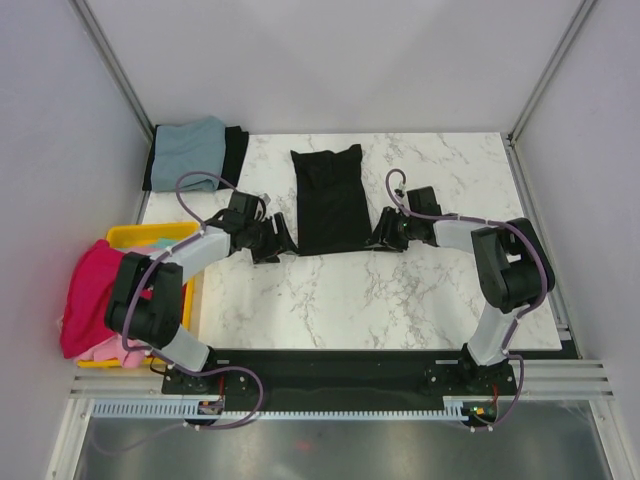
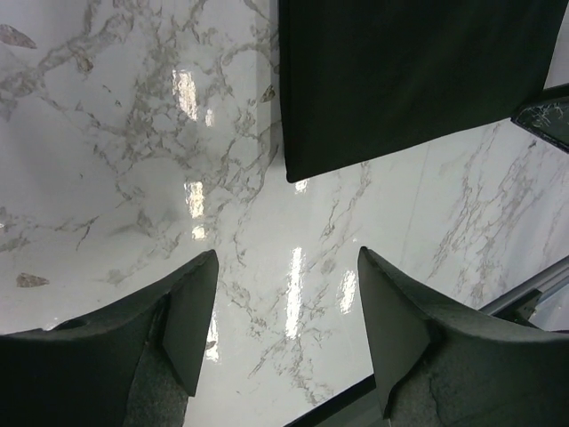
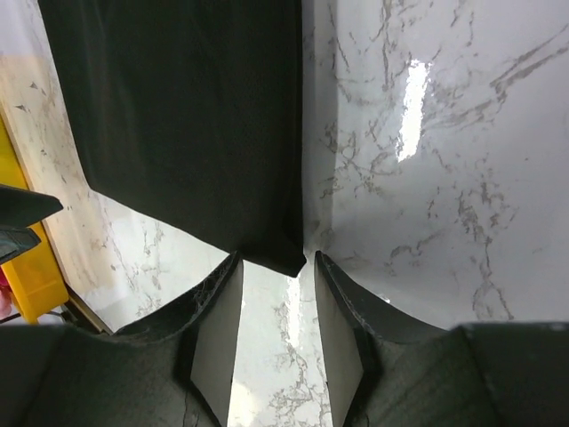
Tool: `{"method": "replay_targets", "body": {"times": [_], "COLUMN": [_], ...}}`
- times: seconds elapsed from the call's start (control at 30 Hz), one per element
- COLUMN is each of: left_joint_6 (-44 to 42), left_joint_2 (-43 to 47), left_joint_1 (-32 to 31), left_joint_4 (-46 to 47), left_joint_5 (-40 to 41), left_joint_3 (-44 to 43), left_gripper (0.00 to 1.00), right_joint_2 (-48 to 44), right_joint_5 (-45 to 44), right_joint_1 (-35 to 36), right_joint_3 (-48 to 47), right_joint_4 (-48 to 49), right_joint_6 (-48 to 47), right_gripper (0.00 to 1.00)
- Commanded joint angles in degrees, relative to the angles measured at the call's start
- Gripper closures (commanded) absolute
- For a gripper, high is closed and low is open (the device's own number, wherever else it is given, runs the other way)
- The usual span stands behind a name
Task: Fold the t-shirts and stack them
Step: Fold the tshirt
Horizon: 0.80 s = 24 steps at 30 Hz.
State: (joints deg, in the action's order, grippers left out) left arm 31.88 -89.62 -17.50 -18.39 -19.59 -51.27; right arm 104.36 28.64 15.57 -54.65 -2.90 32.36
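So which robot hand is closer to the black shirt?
Right. The right gripper is at a corner of the black shirt; the left gripper is apart from another corner.

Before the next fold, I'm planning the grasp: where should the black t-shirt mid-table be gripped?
Probably its two near corners, coming from the near edge. The black t-shirt lies flat as a long strip running away from the arms, and the open left gripper and right gripper sit by those corners.
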Motion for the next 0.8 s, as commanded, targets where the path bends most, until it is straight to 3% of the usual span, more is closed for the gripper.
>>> {"method": "replay_targets", "body": {"times": [0.0, 0.5, 0.63, 0.77], "left_joint_6": [2.7, 4.8, 5.1, 5.4], "left_joint_2": [-1.3, -8.4, -9.7, -11.4], "left_joint_1": [-0.4, -2.7, -2.8, -3.3], "left_joint_4": [7.3, 14.6, 16.2, 16.8], "left_joint_5": [-2.0, -1.3, -0.5, 0.4], "left_joint_3": [0.7, 0.5, 0.5, 0.2], "left_gripper": [0.28, 0.37, 0.51, 0.59], "right_joint_2": [1.3, 5.1, 5.8, 6.3], "right_joint_5": [0.5, 1.1, 1.6, 1.7], "right_joint_1": [0.1, 0.1, 0.2, 0.1], "right_joint_3": [1.5, -0.1, -0.4, -0.4], "right_joint_4": [4.0, 5.0, 5.0, 5.0], "right_joint_6": [0.2, -0.4, -0.5, -0.9], "right_gripper": [0.54, 0.78, 0.85, 0.86]}}
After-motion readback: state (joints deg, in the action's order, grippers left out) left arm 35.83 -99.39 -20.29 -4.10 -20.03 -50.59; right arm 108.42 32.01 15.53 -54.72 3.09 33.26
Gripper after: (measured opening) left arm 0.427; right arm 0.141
